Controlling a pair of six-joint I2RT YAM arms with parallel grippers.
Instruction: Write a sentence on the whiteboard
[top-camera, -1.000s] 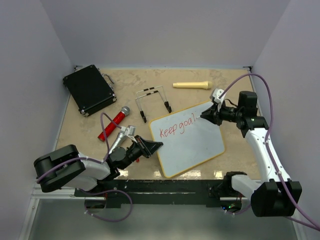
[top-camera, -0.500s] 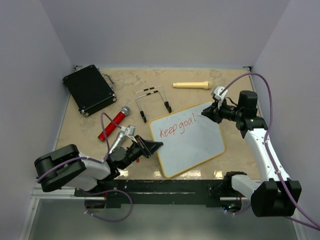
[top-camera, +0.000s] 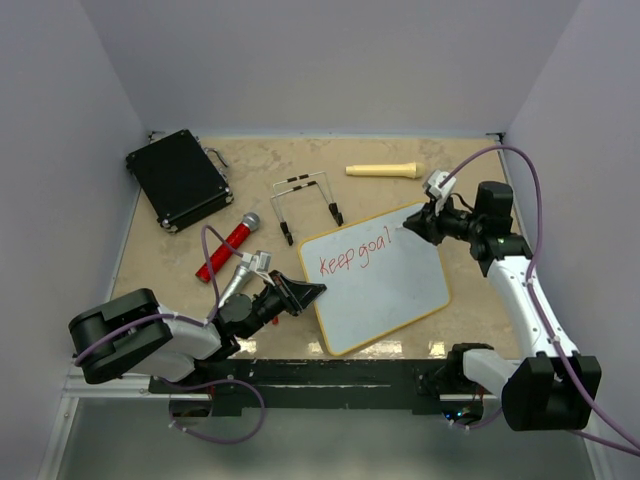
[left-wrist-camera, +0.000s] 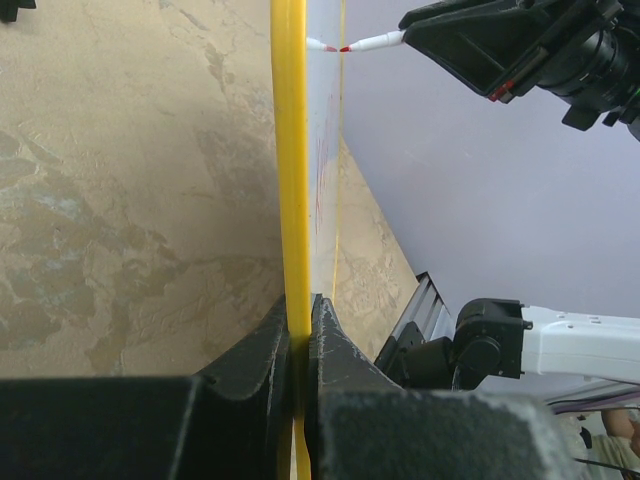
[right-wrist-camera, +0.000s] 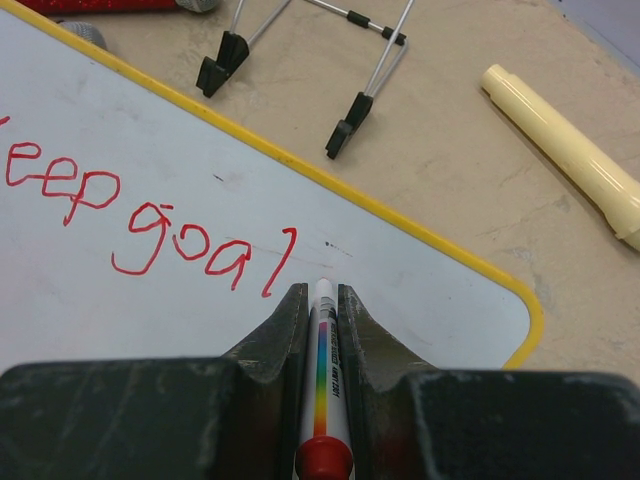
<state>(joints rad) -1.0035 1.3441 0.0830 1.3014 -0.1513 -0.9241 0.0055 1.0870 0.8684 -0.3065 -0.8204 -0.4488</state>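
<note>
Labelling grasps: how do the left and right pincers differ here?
The left pincer clamps the glossy white, yellow-framed whiteboard by its near-left edge; the right pincer grips a white marker with a red end. The left pincer lies low beside the board; the right pincer sits over its far right corner, past the red handwriting. Both are shut on something.

The whiteboard (top-camera: 385, 285) lies right of centre, toward the near edge of the worktop (top-camera: 260, 165), with a marker (right-wrist-camera: 322, 380) over its far part. Just behind it sits a wire stand (top-camera: 305, 205), and a tube (top-camera: 383, 170) lies near the far edge. A case (top-camera: 178, 180) fills the far left corner, with a microphone (top-camera: 226, 247) between case and board.
</note>
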